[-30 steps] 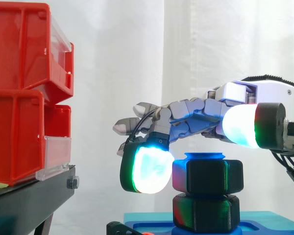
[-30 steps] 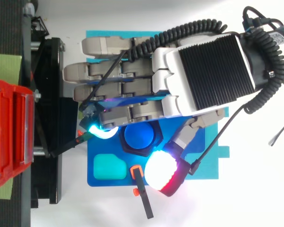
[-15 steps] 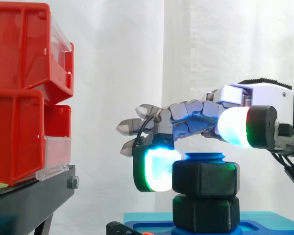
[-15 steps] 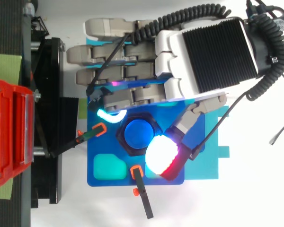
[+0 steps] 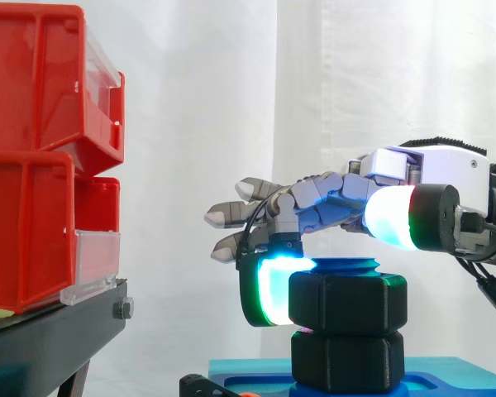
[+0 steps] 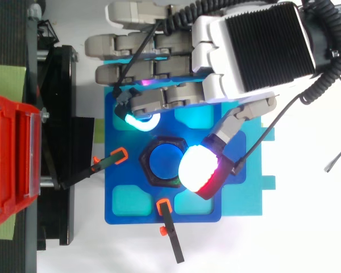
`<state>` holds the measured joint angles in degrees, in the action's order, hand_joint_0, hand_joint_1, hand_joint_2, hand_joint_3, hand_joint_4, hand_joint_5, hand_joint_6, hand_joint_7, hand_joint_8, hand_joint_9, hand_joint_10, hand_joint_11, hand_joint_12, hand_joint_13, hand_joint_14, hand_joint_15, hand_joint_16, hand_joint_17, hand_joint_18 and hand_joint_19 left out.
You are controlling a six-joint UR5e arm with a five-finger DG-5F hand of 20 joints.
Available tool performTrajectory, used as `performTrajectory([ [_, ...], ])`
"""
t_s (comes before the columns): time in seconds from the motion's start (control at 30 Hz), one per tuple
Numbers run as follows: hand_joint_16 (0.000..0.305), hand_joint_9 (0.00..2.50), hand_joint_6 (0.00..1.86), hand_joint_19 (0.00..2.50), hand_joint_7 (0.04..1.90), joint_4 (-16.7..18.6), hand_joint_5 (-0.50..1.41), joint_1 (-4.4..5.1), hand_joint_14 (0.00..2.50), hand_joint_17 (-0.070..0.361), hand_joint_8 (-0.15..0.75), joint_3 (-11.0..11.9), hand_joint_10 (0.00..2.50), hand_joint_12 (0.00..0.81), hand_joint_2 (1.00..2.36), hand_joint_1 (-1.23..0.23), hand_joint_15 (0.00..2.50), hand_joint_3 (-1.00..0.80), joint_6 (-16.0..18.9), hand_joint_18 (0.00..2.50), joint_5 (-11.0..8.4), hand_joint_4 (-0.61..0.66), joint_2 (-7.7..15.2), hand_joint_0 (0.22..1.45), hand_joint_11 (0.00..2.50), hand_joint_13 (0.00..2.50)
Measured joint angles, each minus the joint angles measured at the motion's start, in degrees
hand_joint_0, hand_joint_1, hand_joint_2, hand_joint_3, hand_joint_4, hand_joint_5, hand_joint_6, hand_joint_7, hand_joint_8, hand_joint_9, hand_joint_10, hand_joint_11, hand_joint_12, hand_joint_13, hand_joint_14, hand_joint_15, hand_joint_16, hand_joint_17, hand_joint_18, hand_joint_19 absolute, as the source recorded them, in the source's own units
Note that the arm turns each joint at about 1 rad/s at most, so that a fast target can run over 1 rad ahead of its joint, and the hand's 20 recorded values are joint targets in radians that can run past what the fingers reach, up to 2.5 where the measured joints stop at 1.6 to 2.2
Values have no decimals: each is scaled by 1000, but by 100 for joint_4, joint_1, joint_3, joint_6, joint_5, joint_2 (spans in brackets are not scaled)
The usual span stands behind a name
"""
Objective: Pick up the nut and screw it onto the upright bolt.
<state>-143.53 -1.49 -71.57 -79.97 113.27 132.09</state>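
The robot hand (image 6: 256, 51) is open and grips nothing. Most fingers (image 5: 231, 217) reach straight left. One bends down, its cyan pad (image 5: 264, 289) just left of the nut (image 5: 347, 302). The thumb (image 6: 198, 169) overlaps the nut's right edge from above. The nut sits on the bolt (image 6: 163, 162) at centre frame, above a second nut (image 5: 347, 360). Red bins (image 5: 33, 149) stand far left.
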Motion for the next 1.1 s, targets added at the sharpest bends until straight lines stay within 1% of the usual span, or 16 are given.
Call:
performTrajectory([
  [0.03,42,408,502,0,1266,6,-112,-6,0,95,245,4,0,318,1000,-124,0,-500,1,0,11,226,-1,486,0,141],
  [0.07,43,387,504,0,1114,10,-133,-10,0,96,236,8,0,319,1000,-122,0,-500,3,0,18,244,-1,484,0,132],
  [0.1,43,381,504,0,1072,13,-139,-14,0,97,234,18,0,320,1000,-121,0,-500,5,0,29,252,-2,483,0,128],
  [0.17,44,303,503,0,838,10,-169,-20,0,99,205,45,0,303,1000,-101,0,-500,8,0,56,227,-3,480,0,29],
  [0.27,43,252,502,0,732,11,-183,-31,0,97,188,104,0,297,1000,-97,0,-500,9,0,124,197,-4,477,0,0],
  [0.4,44,230,502,0,685,-3,-193,-36,0,98,186,208,0,301,1000,-95,0,-500,11,0,234,184,-3,475,0,0],
  [0.53,44,210,502,0,666,-14,-196,-14,0,98,183,255,0,305,1000,-94,0,-500,12,0,259,176,-2,472,0,0],
  [0.67,44,204,502,0,665,-22,-197,44,0,99,185,261,0,309,1000,-89,0,-500,12,0,233,175,0,469,0,0],
  [0.8,44,205,502,0,673,-44,-198,142,0,99,185,263,0,308,1000,-87,0,-500,15,0,143,171,-1,470,0,0],
  [0.9,44,208,502,0,692,-60,-194,196,0,100,190,265,0,311,1000,-86,0,-500,31,0,106,178,-2,469,0,0],
  [1.1,44,216,503,0,761,-72,-183,237,0,99,202,264,0,314,1000,-82,0,-500,67,0,91,192,0,468,0,0],
])
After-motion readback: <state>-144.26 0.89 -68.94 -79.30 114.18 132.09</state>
